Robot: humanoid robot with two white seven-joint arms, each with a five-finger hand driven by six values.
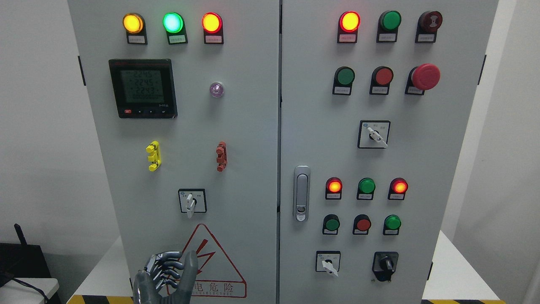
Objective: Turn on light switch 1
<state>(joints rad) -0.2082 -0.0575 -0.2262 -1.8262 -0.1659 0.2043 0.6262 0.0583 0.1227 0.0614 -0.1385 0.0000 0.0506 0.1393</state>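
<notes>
**Left hand raised below the selector switch on the left door**

While the grey cabinet (270,126) fills the view, the left hand (165,276) rises from the bottom edge in front of the left door, its dark fingers (168,266) loosely curved and parted, thumb upright, holding nothing. It sits over the left side of the red warning triangle (211,266) and touches no control.

Just above that triangle is a rotary selector switch (192,201) on a white square plate, its white handle pointing downward. It lies above the hand and apart from it. Which control is "light switch 1" cannot be read from the labels.

Higher on the same door are a yellow clip (153,155) and a red-brown clip (221,156), a digital meter (142,88) with a lit screen, a small violet lens (217,89), and along the top three lit lamps: amber (132,23), green (173,22) and red (211,22).

Right of the centre seam, a metal door latch (301,193) sits on the right door. Beyond it come rows of red and green lamps and buttons, a large red mushroom button (426,76), a white-handled selector (373,134) at mid height, and near the bottom another white-handled selector (328,261) beside a black knob (384,264).
</notes>
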